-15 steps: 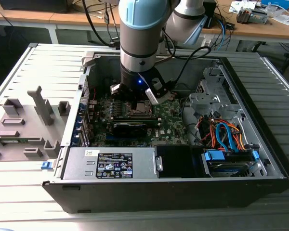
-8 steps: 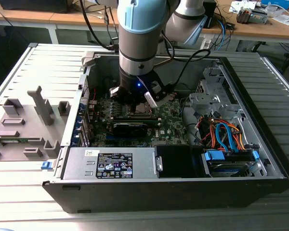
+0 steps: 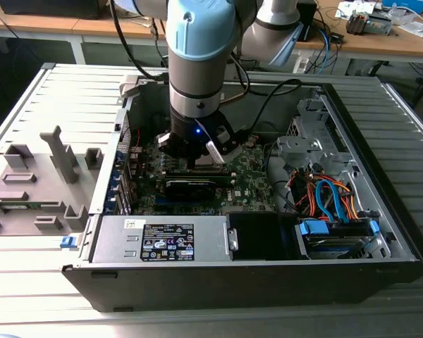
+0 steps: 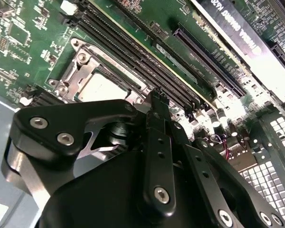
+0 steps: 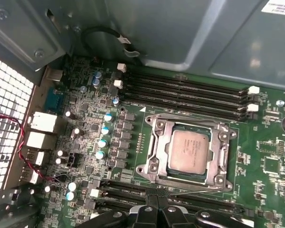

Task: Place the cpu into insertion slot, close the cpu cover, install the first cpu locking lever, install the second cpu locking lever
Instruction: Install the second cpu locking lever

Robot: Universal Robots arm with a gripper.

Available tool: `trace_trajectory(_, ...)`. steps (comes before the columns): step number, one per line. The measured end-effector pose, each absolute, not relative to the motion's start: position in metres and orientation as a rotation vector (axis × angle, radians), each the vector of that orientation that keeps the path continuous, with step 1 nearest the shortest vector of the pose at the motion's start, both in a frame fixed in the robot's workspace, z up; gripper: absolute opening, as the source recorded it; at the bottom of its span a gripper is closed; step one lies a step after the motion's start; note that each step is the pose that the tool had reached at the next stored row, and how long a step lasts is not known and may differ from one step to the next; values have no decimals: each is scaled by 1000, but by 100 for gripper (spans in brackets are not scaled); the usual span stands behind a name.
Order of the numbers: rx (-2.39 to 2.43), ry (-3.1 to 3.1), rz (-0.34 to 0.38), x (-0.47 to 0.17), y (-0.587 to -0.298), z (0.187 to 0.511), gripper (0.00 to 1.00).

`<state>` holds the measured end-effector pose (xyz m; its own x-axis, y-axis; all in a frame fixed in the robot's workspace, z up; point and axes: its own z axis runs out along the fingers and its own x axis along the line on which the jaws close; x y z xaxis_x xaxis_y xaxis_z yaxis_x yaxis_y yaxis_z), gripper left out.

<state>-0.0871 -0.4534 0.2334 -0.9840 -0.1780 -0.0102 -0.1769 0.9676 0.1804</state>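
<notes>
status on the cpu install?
Gripper low over the board beside the socket, carrying nothing visible. Cpu seated in the insertion slot, cpu cover down around it. Nothing in the way.

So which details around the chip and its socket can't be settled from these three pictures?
- Exterior view: the socket area of the green board is hidden behind the arm and gripper.
- Second wrist view: the near part of the chip and its silver cover frame is blocked by the gripper body.
- First wrist view: the chip sits inside the cover frame, but whether the thin levers are latched is too fine to tell.
</notes>
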Motion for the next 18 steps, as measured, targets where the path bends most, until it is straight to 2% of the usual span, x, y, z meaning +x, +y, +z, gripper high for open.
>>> trace_trajectory(18, 281, -3110, -289, -102, -446, 207, 11)
